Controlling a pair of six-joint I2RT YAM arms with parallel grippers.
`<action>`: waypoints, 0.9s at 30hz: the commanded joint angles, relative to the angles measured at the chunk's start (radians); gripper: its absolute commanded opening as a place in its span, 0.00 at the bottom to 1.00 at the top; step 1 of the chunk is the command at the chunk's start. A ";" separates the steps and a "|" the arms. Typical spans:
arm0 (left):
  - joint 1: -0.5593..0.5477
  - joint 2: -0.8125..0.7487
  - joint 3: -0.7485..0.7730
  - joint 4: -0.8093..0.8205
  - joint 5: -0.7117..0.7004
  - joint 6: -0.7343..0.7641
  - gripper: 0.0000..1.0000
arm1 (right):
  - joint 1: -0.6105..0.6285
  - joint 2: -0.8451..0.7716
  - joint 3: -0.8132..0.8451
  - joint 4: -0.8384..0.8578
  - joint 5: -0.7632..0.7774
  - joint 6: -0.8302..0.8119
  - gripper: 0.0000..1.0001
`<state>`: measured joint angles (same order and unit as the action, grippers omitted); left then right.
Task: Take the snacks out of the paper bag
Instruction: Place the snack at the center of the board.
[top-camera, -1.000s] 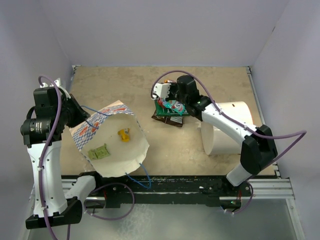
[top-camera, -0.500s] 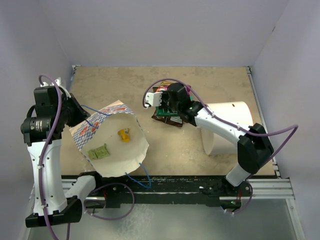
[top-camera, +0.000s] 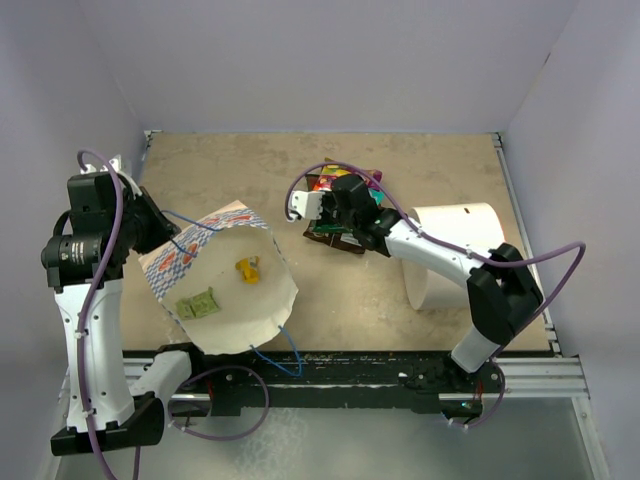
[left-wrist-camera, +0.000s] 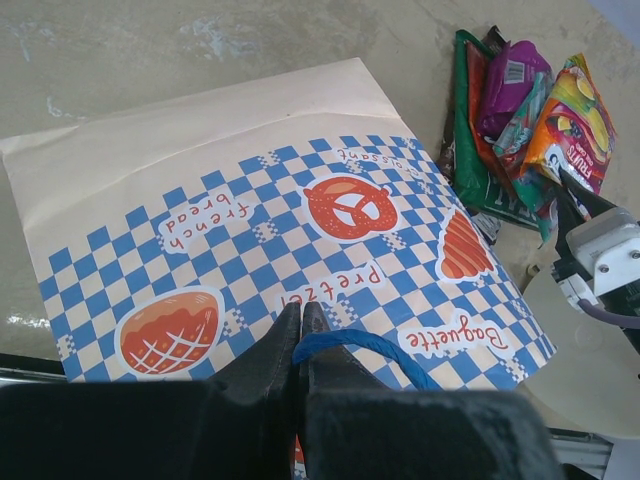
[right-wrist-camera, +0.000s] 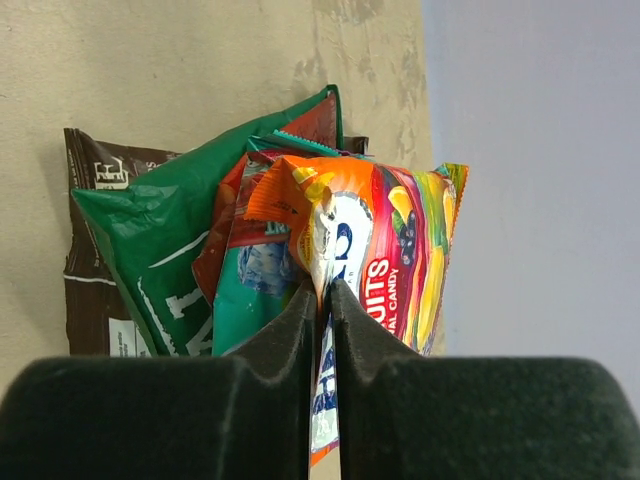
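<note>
Top external view: the right gripper (top-camera: 350, 196) hangs over a heap of snacks (top-camera: 338, 238) on the table (top-camera: 250, 165), while the left gripper (left-wrist-camera: 300, 318) is clenched on the blue string handle (left-wrist-camera: 360, 350) of the paper bag (top-camera: 175, 262), holding its mouth up towards the camera. A yellow packet (top-camera: 247, 270) and a green packet (top-camera: 198, 304) lie inside the bag, not yet taken out. In the right wrist view, the fingers pinch the edge of an orange packet (right-wrist-camera: 400, 250) on top of the heap. The heap leans, so a careless release could send packets sliding. The thin string could also slip from the left pinch and let the bag collapse over what is inside. Legible: "French bread", "Pretzel" and "Baguette" on the bag, "Fruits" and "Candy" on the orange packet
</note>
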<state>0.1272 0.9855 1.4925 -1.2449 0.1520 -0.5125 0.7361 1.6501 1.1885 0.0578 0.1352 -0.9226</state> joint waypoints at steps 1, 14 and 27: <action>-0.005 -0.018 0.029 0.015 -0.002 0.003 0.00 | 0.002 -0.004 0.003 -0.006 -0.026 0.046 0.13; -0.005 -0.030 0.019 0.010 0.004 -0.002 0.00 | 0.003 -0.090 0.029 -0.068 -0.102 0.121 0.33; -0.005 -0.045 0.007 0.012 0.003 -0.013 0.00 | 0.056 -0.390 -0.055 -0.045 -0.460 0.173 0.57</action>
<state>0.1272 0.9497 1.4925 -1.2522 0.1524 -0.5133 0.7414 1.3174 1.1549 -0.0071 -0.1131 -0.7719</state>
